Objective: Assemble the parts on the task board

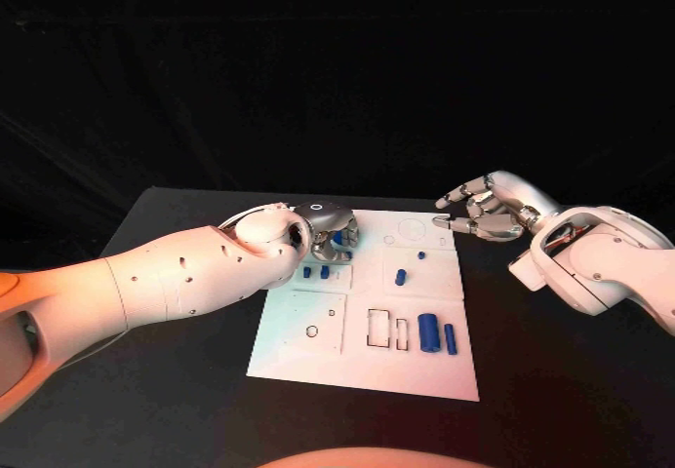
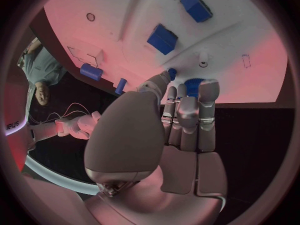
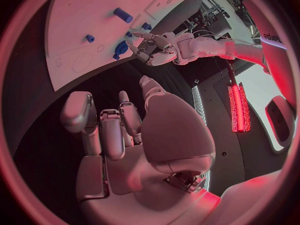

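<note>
Hovering over the far left part of the task board, the left hand is curling above small blue parts; whether it is gripping one I cannot tell. Its wrist view is showing fingertips touching a round blue part. The right hand is hanging beside the board's far right corner, fingers loosely spread and holding nothing.

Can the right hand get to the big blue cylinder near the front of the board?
Probably yes. The right hand is open beside the board, and nothing lies over the cylinder.
</note>
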Controlling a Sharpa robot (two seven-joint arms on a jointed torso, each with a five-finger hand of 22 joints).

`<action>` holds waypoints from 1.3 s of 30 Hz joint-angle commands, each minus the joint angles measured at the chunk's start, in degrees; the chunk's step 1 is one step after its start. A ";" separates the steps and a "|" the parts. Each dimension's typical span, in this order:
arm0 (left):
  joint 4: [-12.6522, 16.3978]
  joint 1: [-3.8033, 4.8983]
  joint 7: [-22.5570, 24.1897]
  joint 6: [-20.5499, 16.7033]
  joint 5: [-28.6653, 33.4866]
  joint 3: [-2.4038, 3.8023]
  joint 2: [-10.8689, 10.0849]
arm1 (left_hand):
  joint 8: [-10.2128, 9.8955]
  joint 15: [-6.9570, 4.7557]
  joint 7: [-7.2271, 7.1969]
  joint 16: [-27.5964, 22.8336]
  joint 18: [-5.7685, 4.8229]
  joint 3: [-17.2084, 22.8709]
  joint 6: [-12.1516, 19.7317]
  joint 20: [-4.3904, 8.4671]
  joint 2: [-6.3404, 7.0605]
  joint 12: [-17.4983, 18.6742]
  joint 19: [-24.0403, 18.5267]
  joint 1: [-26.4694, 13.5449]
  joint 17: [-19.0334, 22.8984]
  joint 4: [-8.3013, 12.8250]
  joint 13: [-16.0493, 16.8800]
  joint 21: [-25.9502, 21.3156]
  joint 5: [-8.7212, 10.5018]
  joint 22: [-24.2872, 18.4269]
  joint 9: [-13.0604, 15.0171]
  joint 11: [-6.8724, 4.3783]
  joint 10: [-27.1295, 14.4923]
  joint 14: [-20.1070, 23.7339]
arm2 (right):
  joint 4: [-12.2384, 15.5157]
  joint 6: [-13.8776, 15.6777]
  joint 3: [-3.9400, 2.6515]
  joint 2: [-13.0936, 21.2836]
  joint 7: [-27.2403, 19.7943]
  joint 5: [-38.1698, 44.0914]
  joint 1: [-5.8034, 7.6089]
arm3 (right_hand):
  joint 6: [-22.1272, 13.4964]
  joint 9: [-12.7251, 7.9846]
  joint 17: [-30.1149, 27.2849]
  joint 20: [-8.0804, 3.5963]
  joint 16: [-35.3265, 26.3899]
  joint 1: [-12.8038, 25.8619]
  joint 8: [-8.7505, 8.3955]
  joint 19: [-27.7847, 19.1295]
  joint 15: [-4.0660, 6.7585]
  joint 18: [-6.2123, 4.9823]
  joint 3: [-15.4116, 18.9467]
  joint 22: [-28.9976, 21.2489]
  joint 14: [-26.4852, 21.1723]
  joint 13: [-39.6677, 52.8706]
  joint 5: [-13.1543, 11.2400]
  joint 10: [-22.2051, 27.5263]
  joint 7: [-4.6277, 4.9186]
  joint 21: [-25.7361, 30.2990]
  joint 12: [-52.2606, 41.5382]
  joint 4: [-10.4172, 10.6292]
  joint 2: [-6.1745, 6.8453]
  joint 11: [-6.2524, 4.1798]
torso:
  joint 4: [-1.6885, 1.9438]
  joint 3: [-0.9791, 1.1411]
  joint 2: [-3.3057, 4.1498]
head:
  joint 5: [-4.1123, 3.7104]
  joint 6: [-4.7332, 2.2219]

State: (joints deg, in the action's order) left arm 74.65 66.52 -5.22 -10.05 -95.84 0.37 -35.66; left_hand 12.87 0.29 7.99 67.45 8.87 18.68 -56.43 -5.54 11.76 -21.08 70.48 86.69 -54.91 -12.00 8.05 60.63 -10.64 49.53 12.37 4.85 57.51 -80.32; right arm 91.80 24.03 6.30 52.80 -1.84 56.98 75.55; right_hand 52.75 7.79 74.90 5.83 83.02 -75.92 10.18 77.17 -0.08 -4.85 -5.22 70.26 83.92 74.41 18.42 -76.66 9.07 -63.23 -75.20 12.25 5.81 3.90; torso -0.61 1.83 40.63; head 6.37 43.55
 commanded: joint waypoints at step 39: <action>-1.56 -0.69 0.62 3.88 -0.34 0.04 1.38 | -2.35 -0.62 0.00 4.90 -2.34 5.88 -4.83 0.33 -1.75 3.16 4.08 0.93 -3.26 2.43 -1.94 8.26 0.92 9.91 -2.32 -0.64 6.40 -2.37 | 0.09 -0.24 -0.01 -0.05 -0.11 0.35 -0.03 | -0.30 -0.08 4.05 -0.15 -0.47 -0.11 0.32 -0.12 0.47 -0.93 0.39 -0.02 3.38 0.05 0.28 0.35 -0.24 0.21 0.18 -0.05 -0.56 0.05 | 0.05 0.03 -0.07 | -0.09 0.40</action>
State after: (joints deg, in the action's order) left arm 73.13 65.95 -4.48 -7.70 -96.29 0.47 -34.43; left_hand 10.76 -0.45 8.03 72.12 7.13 24.34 -61.05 -5.20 10.56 -18.30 74.27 87.80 -58.10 -9.66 6.04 68.70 -9.83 59.19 10.11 4.30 63.61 -82.27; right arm 91.82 24.02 6.31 52.77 -1.81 56.98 75.54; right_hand 52.75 7.81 74.90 5.83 82.69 -75.92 10.18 77.17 -0.08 -4.84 -5.22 70.27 83.92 74.40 18.41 -76.66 9.07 -63.23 -75.20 12.25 5.81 3.90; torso -0.54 1.87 40.57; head 6.30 43.92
